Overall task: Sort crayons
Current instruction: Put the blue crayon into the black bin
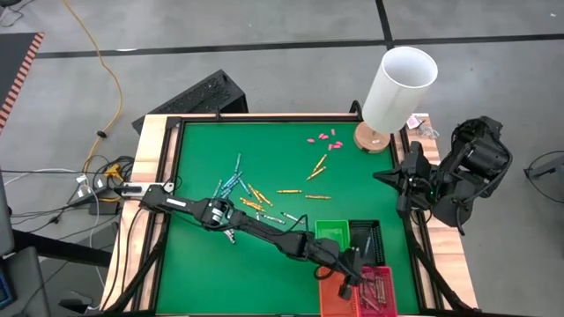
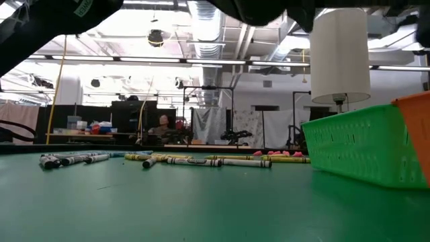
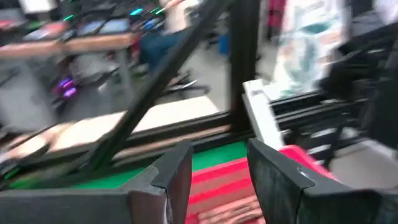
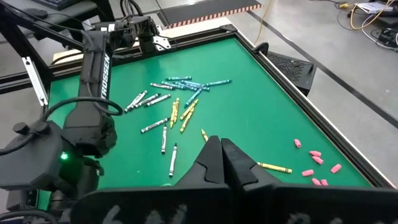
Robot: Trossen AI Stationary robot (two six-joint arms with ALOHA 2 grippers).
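Observation:
Crayons (image 1: 251,198) in light blue, yellow-orange and grey-white lie scattered flat on the green mat, also seen in the right wrist view (image 4: 180,106) and in the low view (image 2: 168,160). My left gripper (image 1: 361,280) reaches level over the red basket (image 1: 385,298) at the table's near right. In its own view the gripper (image 3: 217,180) stands open, with nothing between the fingers. Reddish crayons (image 1: 377,291) lie in that basket. My right gripper (image 4: 221,155) waits shut at the table's right edge (image 1: 381,177).
A green basket (image 1: 333,231) and a black basket (image 1: 366,236) stand just beyond the red one. A white-shaded lamp (image 1: 398,88) stands at the far right corner. Small pink pieces (image 1: 326,138) lie near it. A raised black frame (image 1: 159,176) borders the mat.

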